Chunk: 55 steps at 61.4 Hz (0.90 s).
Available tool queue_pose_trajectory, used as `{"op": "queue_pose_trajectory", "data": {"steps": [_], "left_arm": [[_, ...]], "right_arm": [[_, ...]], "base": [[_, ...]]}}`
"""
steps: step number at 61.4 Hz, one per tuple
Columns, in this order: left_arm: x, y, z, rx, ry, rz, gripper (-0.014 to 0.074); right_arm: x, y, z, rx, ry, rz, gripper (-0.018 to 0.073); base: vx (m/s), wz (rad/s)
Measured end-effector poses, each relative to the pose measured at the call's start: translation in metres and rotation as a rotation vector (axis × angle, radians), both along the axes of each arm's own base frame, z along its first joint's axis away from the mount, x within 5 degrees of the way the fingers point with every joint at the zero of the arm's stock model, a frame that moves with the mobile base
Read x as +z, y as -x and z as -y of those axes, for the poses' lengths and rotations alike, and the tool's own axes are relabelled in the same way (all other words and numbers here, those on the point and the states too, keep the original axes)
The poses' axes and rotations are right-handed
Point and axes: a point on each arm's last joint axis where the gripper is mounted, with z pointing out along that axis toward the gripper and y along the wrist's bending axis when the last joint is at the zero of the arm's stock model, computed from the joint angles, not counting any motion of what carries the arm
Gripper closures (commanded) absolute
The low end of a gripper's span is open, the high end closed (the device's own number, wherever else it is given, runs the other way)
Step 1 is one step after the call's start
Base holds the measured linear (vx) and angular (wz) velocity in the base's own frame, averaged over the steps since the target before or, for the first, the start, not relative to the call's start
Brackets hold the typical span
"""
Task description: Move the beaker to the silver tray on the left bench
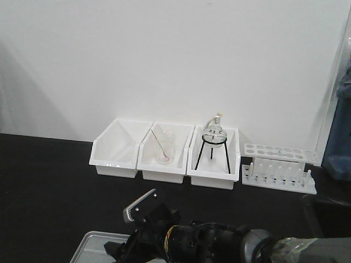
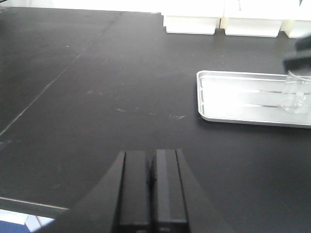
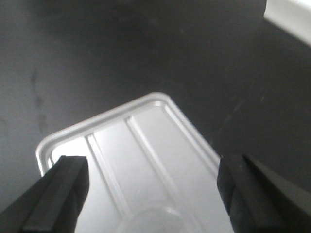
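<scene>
Standing on the silver tray, toward its 3 o'clock end in the left wrist view, the beaker is upright and clear, with a dark part of the right arm just above it. The tray lies flat on the left bench. At 12 o'clock from it, against the white wall, three white bins sit side by side: the middle one holds a clear beaker with a rod, the one beside it a round flask on a black tripod, and a white test tube rack stands further toward 3 o'clock. Nothing lies between tray and bins. The right gripper hangs over the tray, fingers spread wide and holding nothing. The left gripper has its fingers pressed together, away from the tray at 8 o'clock. No readable writing shows
</scene>
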Motion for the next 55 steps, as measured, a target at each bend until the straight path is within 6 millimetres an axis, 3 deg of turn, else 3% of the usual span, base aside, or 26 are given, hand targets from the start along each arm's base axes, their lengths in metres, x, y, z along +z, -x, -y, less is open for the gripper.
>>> {"op": "queue_pose_trajectory", "data": {"steps": [11,19,38,55], "left_arm": [[0.000,0.000,0.000,0.000,0.000,0.000,0.0595],[0.000,0.000,0.000,0.000,0.000,0.000,0.0595],[0.000,0.000,0.000,0.000,0.000,0.000,0.0595],[0.000,0.000,0.000,0.000,0.000,0.000,0.0595]], "right_arm": [[0.065,0.016,0.019,-0.063,-0.061,0.067,0.0055],[0.111,0.047,0.046,-0.074,-0.113,0.134,0.0169],[0.141,0.139,0.113,-0.094,-0.146,0.202,0.0433],[0.144,0.171,0.135,-0.095,-0.171,0.239,0.0526]], "base": [[0.00,0.00],[0.00,0.00],[0.00,0.00],[0.00,0.00]]}}
